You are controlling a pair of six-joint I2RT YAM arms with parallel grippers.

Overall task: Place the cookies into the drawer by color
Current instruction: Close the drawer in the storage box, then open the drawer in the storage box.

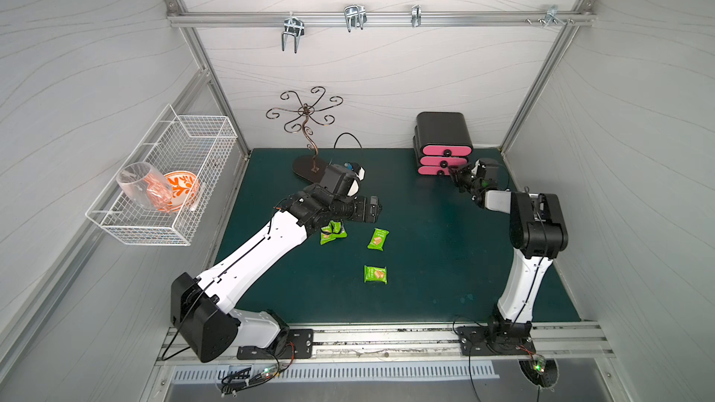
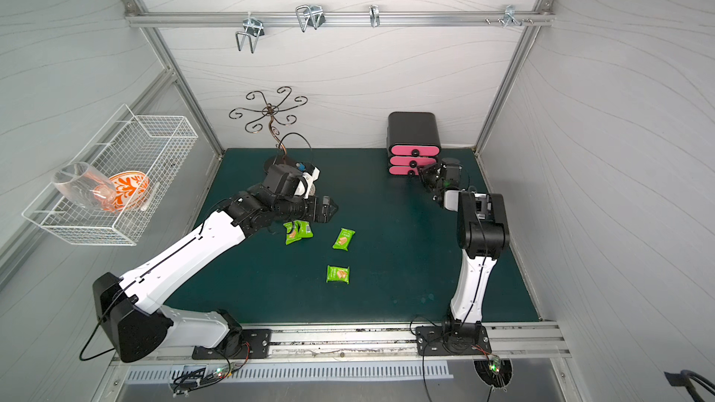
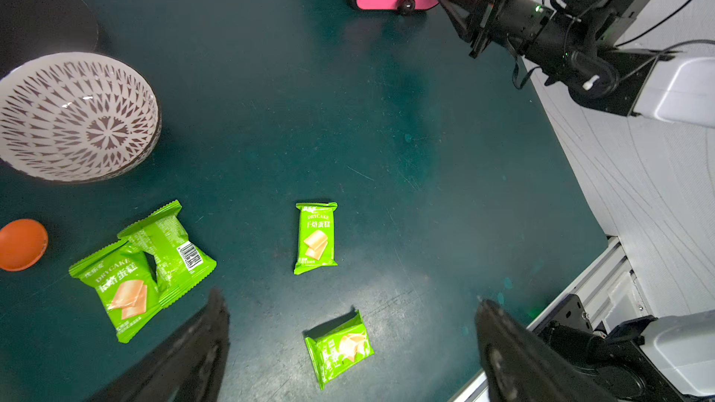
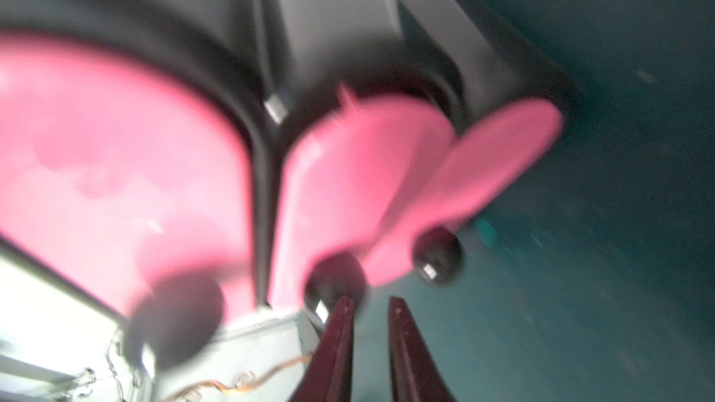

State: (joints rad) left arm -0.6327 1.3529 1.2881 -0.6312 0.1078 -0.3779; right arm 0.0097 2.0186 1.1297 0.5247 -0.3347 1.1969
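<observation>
At two o'clock, right gripper (image 4: 371, 299) fingers (image 4: 338, 342) stand slightly parted beside the drawer (image 1: 443, 131)'s middle knob (image 4: 332, 288). Wide-spread, the left gripper (image 3: 350, 299) fingers (image 3: 201, 342) hang above four green cookies (image 3: 315, 237).

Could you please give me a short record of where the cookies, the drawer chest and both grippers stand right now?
cookies: four green packets on the mat; one overlapping pair, two lying singly
drawer chest: three pink drawers, all look shut
left gripper: open, above the packets, holding nothing
right gripper: jaws slightly apart, tips beside the middle knob
drawer contents: cannot tell
</observation>
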